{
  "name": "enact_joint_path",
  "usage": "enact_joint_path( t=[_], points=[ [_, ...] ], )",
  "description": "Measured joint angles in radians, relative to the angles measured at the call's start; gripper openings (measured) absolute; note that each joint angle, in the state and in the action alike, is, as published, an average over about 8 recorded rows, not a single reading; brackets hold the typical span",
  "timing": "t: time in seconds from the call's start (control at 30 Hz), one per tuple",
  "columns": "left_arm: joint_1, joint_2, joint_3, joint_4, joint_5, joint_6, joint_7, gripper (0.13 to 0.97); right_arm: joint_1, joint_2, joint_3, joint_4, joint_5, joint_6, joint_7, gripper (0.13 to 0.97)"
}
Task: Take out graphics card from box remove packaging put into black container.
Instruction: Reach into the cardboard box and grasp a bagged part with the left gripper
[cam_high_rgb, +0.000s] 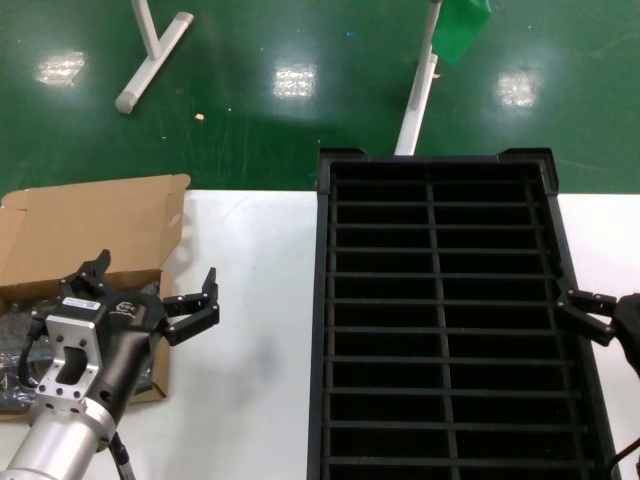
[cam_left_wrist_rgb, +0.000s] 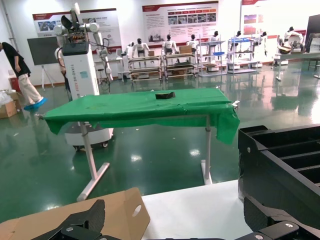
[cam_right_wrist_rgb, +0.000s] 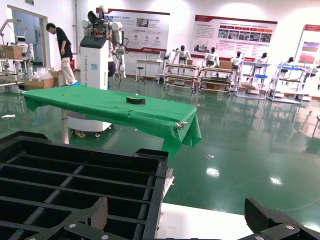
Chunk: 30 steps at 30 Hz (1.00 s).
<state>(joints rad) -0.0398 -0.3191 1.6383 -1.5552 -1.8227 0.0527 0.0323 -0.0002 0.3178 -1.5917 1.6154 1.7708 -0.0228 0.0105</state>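
The brown cardboard box (cam_high_rgb: 95, 235) lies at the table's left with its flap lid (cam_left_wrist_rgb: 117, 212) folded back. Dark crinkly packaging (cam_high_rgb: 14, 345) shows inside it at the left edge; the graphics card is hidden. My left gripper (cam_high_rgb: 150, 285) hovers over the box's right side, open and empty, its fingertips (cam_left_wrist_rgb: 92, 215) wide apart. The black container (cam_high_rgb: 440, 310) with two columns of narrow slots fills the right half of the table. My right gripper (cam_high_rgb: 598, 320) hangs at the container's right rim (cam_right_wrist_rgb: 155, 200), open and holding nothing.
A bare strip of white table (cam_high_rgb: 260, 330) separates the box and the container. Beyond the table's far edge is green floor with white stand legs (cam_high_rgb: 150, 50). A green-covered table (cam_left_wrist_rgb: 140, 107) stands farther off.
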Motion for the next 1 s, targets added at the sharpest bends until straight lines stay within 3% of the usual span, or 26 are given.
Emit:
enact_joint_path(
  t=[1.0],
  points=[
    [0.000, 0.000, 0.000, 0.000, 0.000, 0.000, 0.000, 0.966, 0.000, 0.000, 0.000, 0.000, 0.000, 0.000, 0.000, 0.966]
  ],
)
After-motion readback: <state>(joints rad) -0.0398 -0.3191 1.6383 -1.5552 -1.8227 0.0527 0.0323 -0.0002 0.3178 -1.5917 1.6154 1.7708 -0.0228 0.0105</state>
